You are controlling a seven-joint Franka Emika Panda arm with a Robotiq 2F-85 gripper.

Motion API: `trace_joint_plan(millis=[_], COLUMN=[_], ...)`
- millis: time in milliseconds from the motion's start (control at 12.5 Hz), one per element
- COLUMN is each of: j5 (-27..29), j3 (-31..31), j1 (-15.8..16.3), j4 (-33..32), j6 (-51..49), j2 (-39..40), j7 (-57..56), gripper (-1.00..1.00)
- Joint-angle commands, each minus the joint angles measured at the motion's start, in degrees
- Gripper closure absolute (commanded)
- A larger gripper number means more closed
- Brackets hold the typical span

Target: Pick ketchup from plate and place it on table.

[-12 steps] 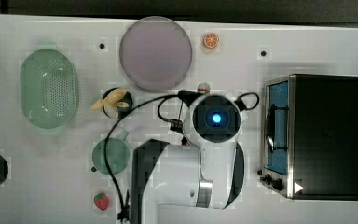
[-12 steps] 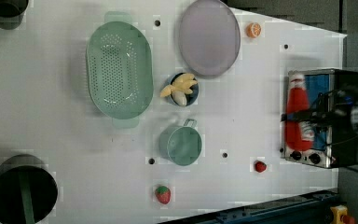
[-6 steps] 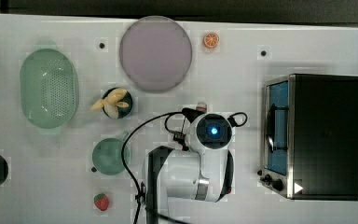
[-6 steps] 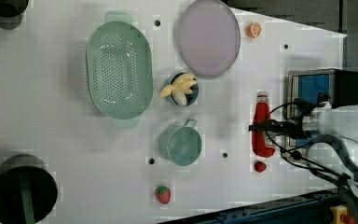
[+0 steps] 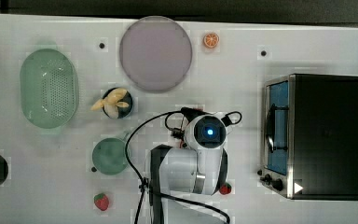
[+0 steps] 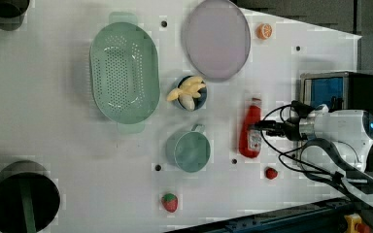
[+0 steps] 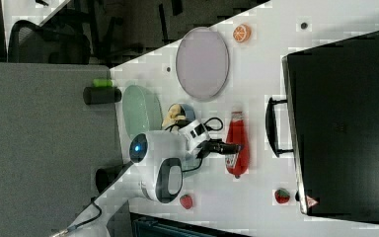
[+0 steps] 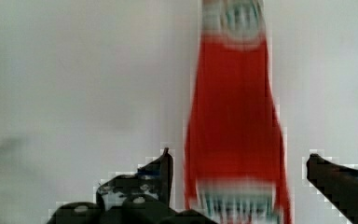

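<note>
Ketchup (image 6: 250,132) lying flat on table (image 6: 53,126), centre-right of the left view, below plate (image 6: 216,38), right of cup (image 6: 189,150). Gripper (image 8: 237,179) released, fingers (image 8: 161,170) spread either side of bottle, one touching or nearly so. Oven (image 6: 342,92) at right edge.

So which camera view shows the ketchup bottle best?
The left view: the ketchup lies whole on the table. The right view also shows it, partly behind the hand. The wrist view cuts off its ends.

White arm (image 5: 186,170), blk cables, blue LED.
</note>
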Motion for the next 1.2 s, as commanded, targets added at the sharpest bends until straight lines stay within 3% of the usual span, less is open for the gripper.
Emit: trace_joint_plan(millis=[80, 400, 720, 1200], j5=[0.43, 0.39, 0.26, 0.08], j3=[0.73, 1.47, 1.77, 2.06], j1=[0.02, 0.09, 0.12, 0.13], j4=[1.88, 5.54, 13.66, 25.44], j6=[-1.81, -11.44, -31.40, -54.33], j2=[-6.10, -18.41, -27.93, -30.61], j7=[8.50, 20.97, 34.91, 37.30], gripper=[-1.00, -1.00, -1.00, -1.00])
